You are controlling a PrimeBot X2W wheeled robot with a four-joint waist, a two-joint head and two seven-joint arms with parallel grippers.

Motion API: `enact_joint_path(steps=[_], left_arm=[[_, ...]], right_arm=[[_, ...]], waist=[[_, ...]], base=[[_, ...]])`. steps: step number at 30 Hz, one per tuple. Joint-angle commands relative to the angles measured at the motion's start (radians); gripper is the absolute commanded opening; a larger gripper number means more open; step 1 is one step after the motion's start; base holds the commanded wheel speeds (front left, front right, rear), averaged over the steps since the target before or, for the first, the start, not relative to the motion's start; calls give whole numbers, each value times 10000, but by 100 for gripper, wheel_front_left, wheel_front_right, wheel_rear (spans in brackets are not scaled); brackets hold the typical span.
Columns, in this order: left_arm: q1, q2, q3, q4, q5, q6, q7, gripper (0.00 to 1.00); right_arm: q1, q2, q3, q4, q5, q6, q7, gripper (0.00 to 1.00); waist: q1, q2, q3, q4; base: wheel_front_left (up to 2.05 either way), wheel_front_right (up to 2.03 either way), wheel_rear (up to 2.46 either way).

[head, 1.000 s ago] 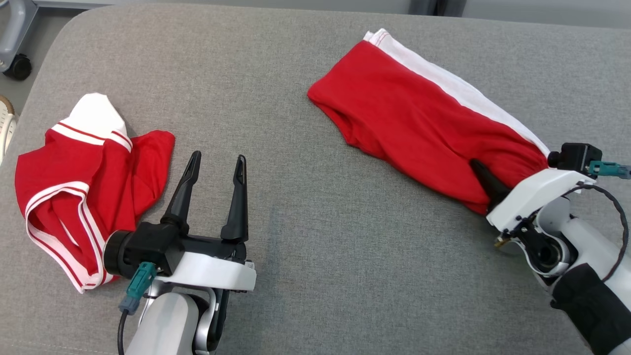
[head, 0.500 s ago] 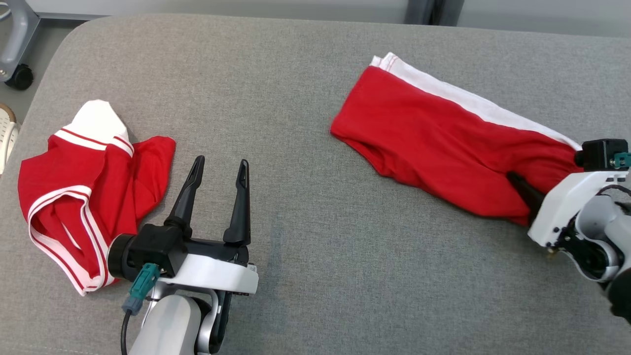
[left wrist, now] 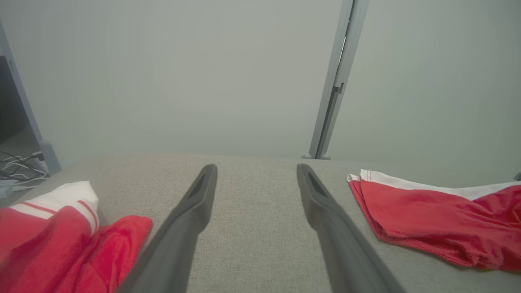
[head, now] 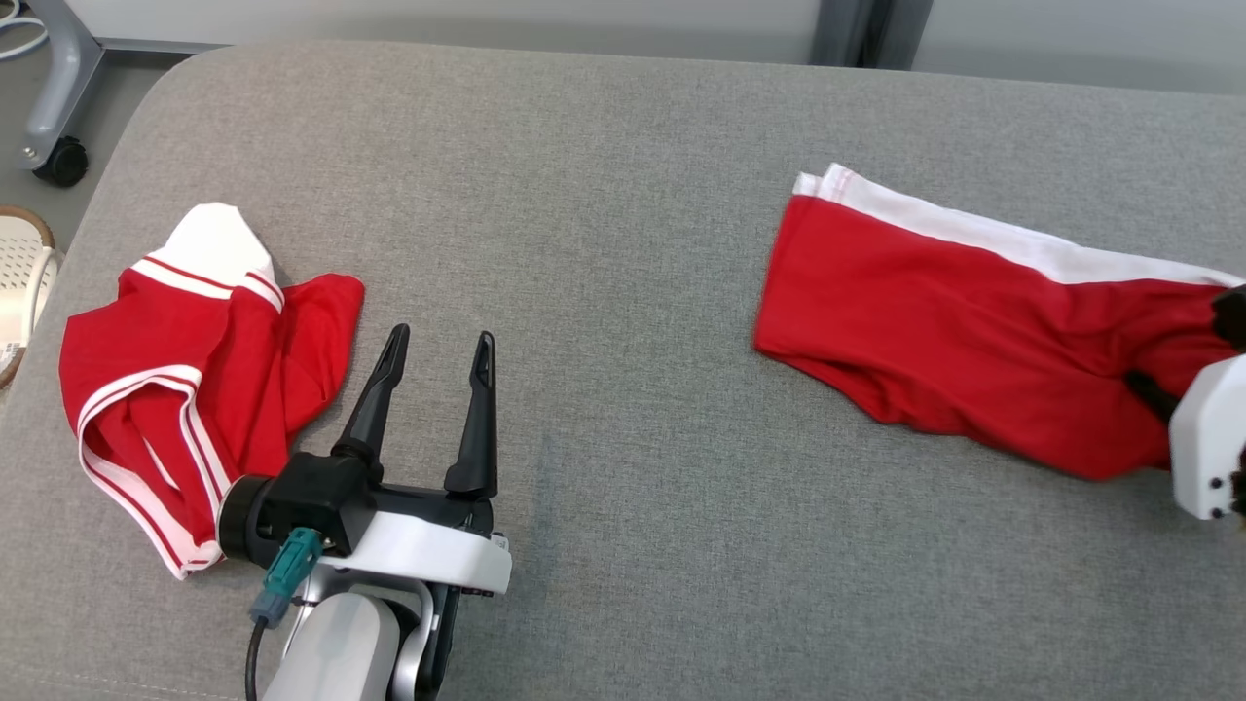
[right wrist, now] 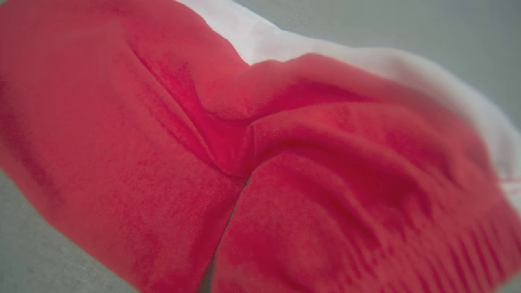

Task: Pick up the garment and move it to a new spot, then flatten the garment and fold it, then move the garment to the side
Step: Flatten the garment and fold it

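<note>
At the right edge of the grey fabric bench (head: 623, 195), the right gripper (head: 1149, 391) clamps a red, white-banded garment (head: 954, 341). The left gripper (head: 438, 346) hovers open.

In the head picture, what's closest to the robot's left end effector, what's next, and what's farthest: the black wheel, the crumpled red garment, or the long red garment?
Starting from the left end effector:
1. crumpled red garment, right beside it on its left.
2. long red garment, away on the right side.
3. black wheel, far off at the upper left.
</note>
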Motion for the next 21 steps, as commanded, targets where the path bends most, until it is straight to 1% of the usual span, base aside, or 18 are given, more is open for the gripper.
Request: enact_joint_path(steps=[1, 5, 9, 14, 21], left_arm=[[25, 35, -7, 12, 36, -25, -7, 100], [56, 35, -62, 28, 46, -46, -7, 100], [21, 33, -120, 67, 52, -78, -7, 100], [-51, 36, -190, 130, 64, -86, -7, 100], [-112, 35, -203, 165, 92, -47, -7, 100]], right_arm=[[-228, -278, 253, 114, -139, -1, 19, 0], [-592, -633, 771, 418, -657, -1, 100, 0], [-906, -898, 1023, 861, -1728, -1, 169, 0], [-1149, -901, 1096, 1413, -2758, -2, 164, 0], [-1359, -618, 1110, 1881, -3121, -1, 293, 0]], waist=[[0, 0, -9, 35], [0, 0, 21, 99], [0, 0, 91, 183], [0, 0, 144, 307], [0, 0, 214, 369]], base=[[0, 0, 0], [0, 0, 0], [0, 0, 0], [0, 0, 0], [0, 0, 0]])
